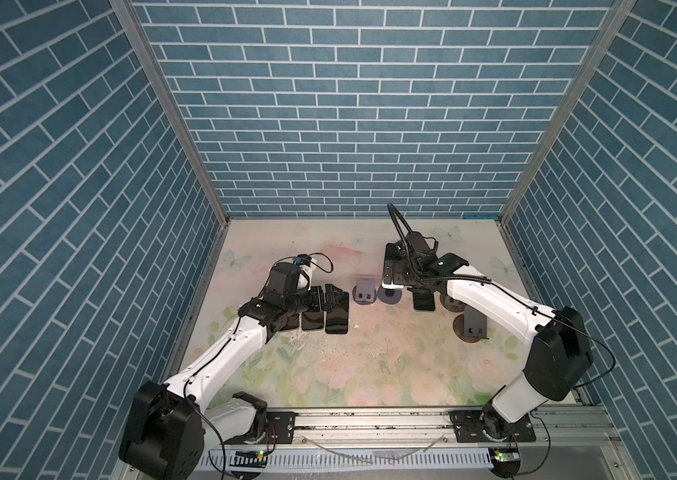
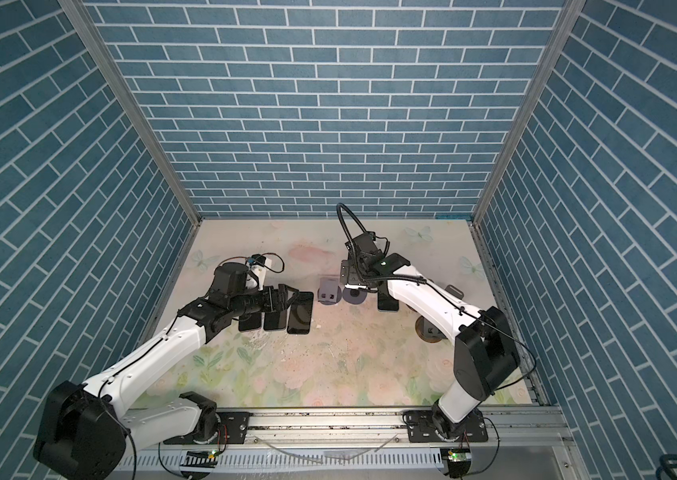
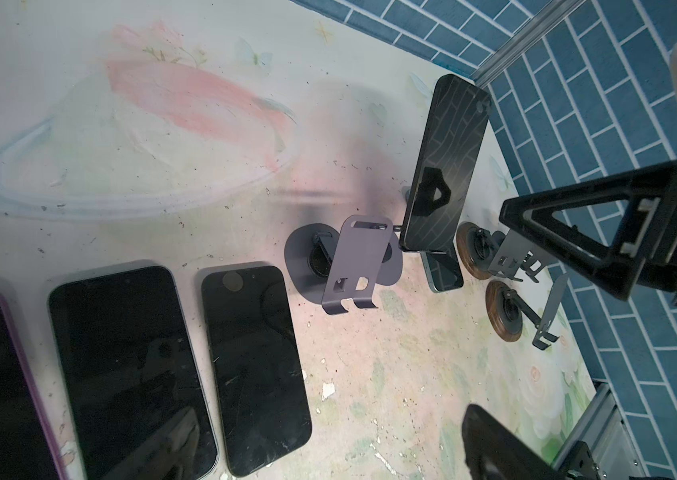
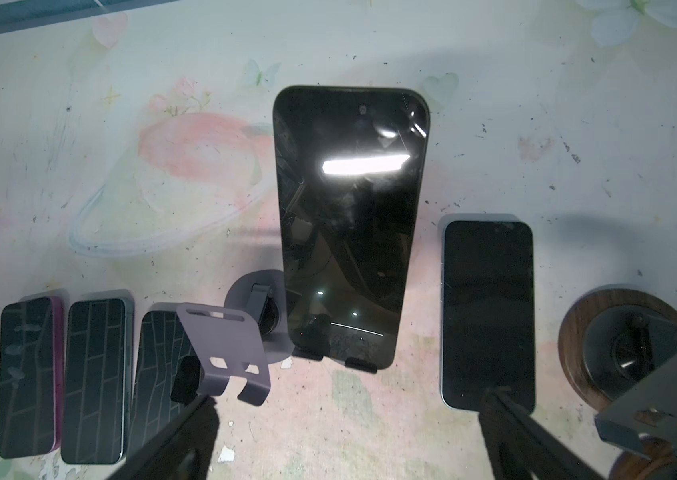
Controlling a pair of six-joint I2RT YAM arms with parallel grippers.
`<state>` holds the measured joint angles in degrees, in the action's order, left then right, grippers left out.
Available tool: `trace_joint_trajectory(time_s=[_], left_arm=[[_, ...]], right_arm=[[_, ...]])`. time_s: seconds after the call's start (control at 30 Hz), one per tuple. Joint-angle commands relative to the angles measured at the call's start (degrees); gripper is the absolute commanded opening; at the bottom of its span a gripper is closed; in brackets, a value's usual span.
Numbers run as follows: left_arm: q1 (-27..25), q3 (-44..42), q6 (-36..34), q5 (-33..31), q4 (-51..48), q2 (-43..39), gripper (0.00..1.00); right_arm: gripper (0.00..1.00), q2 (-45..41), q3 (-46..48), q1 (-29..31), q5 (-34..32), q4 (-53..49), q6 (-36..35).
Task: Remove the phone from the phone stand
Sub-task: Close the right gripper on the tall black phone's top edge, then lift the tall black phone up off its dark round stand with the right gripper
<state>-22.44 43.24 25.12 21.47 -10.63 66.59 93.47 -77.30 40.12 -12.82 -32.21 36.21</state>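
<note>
Black and glossy, the slim rectangular glass-fronted phone (image 4: 349,224) leans tilted back on its phone stand (image 4: 359,365), lower edge caught in two dark hooks, screen dark but for a bright strip of reflected light. It stands a little right of the desk's (image 1: 328,365) middle, between an empty lavender metal stand (image 4: 220,353) and a dark phone with a pale blue rim (image 4: 488,311) lying flat. The right gripper (image 4: 349,397) hovers in front of it, spread wide and holding nothing; the left gripper (image 3: 486,309), likewise released and empty, hangs over a row of three dark phones (image 3: 129,365) lying flat. The desk wears a pale floral print with butterflies, scuffed and speckled; blue brick-pattern walls (image 1: 349,124) close three sides. Most of the stand hides behind the phone, and in both top views the right arm (image 1: 490,299) covers the phone almost wholly. Two wood-based stands (image 3: 505,311) sit near the right wall, partly hidden by that arm.
</note>
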Motion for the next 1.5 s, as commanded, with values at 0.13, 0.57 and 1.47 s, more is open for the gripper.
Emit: trace_joint_trajectory(time_s=[0.13, 0.57, 1.47], left_arm=[[-0.29, 0.52, -2.78, -2.06, -2.06, 0.02, 1.0], [-0.31, 0.79, -4.48, -4.33, -3.15, 1.11, 1.0], [-0.26, -1.05, -6.03, -6.36, -3.36, 0.74, 1.0]], right_arm=[[0.99, 5.32, -6.62, 0.31, -2.5, -0.59, 0.28], [0.99, 11.82, -10.88, 0.31, -6.58, 0.48, 0.77], [0.81, 18.7, -14.87, 0.38, -10.14, -2.92, 5.89]])
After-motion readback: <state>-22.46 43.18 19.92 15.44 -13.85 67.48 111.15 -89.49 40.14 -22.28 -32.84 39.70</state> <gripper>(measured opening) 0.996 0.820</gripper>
